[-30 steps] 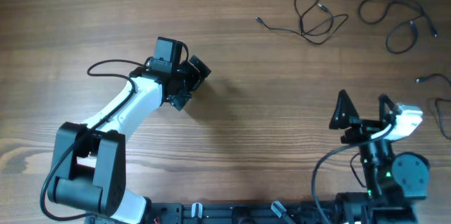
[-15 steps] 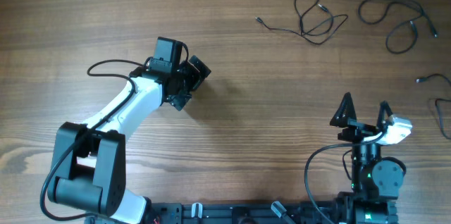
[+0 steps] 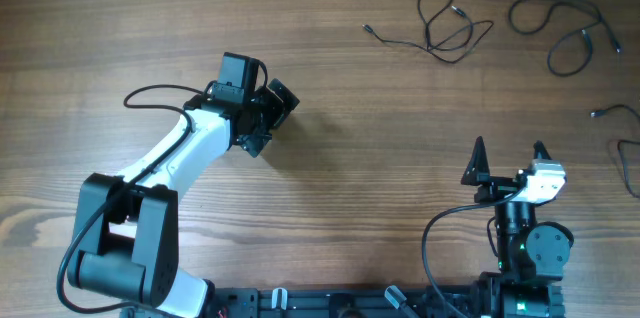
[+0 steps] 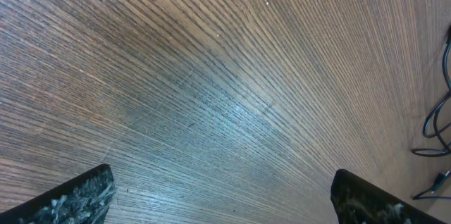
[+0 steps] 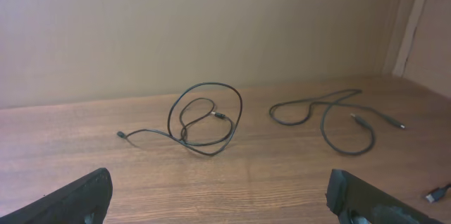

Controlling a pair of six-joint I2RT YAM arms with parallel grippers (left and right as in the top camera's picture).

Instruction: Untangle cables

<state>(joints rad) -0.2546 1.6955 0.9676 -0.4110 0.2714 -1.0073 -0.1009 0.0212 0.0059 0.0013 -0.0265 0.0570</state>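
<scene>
Three thin black cables lie apart at the table's far right. One looped cable (image 3: 440, 23) is left-most and also shows in the right wrist view (image 5: 204, 118). A second cable (image 3: 560, 28) lies right of it, seen in the right wrist view (image 5: 331, 115). A third cable (image 3: 625, 143) is at the right edge. My left gripper (image 3: 275, 118) is open and empty over bare wood at centre left; cable loops (image 4: 437, 122) show at its view's right edge. My right gripper (image 3: 508, 156) is open and empty near the front, well short of the cables.
A thick black arm cable (image 3: 155, 98) loops beside the left arm. The right arm's base (image 3: 530, 248) stands at the front edge. A plug (image 5: 437, 194) lies at the right wrist view's right edge. A wall (image 5: 211, 27) rises behind the table.
The right arm has swung left and drawn its gripper toward the centre line. The left arm and the cables have not moved.
</scene>
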